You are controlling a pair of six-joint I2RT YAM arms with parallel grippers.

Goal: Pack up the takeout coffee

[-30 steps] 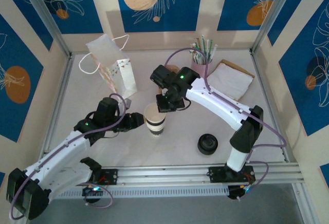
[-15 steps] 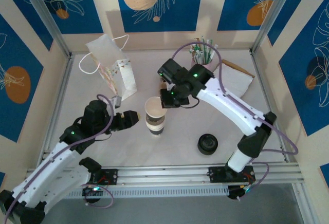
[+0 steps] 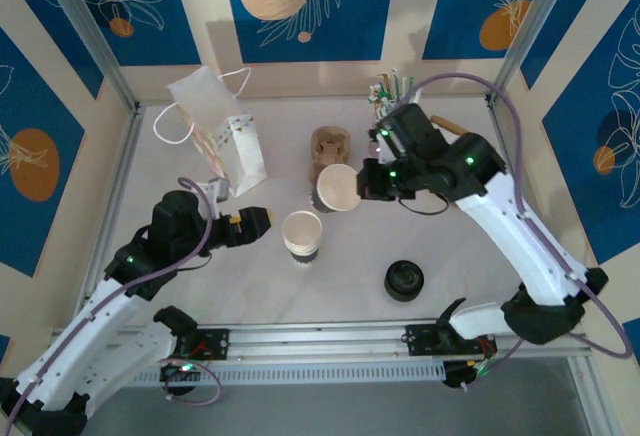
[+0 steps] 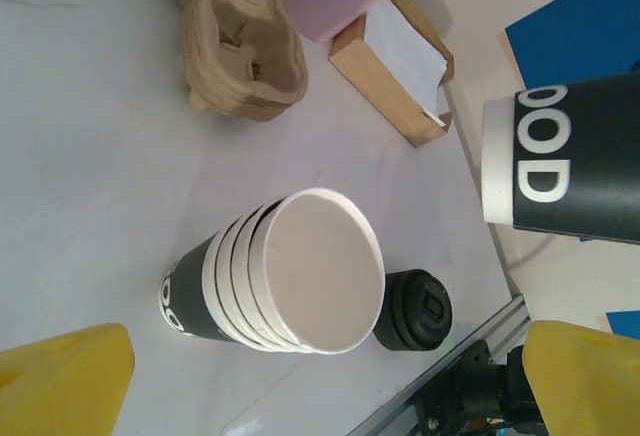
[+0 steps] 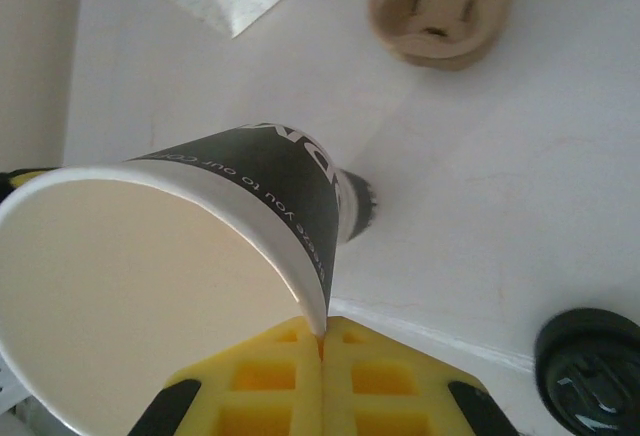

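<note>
1. Right gripper (image 5: pixel 322 344): the yellow pads are pressed together on the rim wall of the takeout coffee cup (image 5: pixel 190 256), pinching it. The cup is tilted and clear of the table (image 3: pixel 340 301), with its mouth open and no lid on it.
2. Top view: the held cup hangs between the cardboard cup carrier (image 3: pixel 330 144) and the cup stack (image 3: pixel 301 236).
3. Writing on the held cup: the left wrist view shows large white capitals "OOD" on the dark band. The right wrist view shows small white print reading "you to our co", with the rest cut off or turned away.
4. The black lid (image 3: pixel 404 280) lies flat on the table, near-right of the cup stack and well apart from the held cup. It has a raised mark on top that is too small to read.
5. Left gripper (image 3: pixel 258 222): its yellow fingers (image 4: pixel 60 386) are spread wide with nothing between them, just left of the cup stack.
6. Cup stack: nested white cups, upright, with a dark band at the base. The white lettering on the band is only partly seen and is unreadable.
7. The paper bag (image 3: pixel 225 136) stands at far left with a faint printed pattern and no legible words.
</note>
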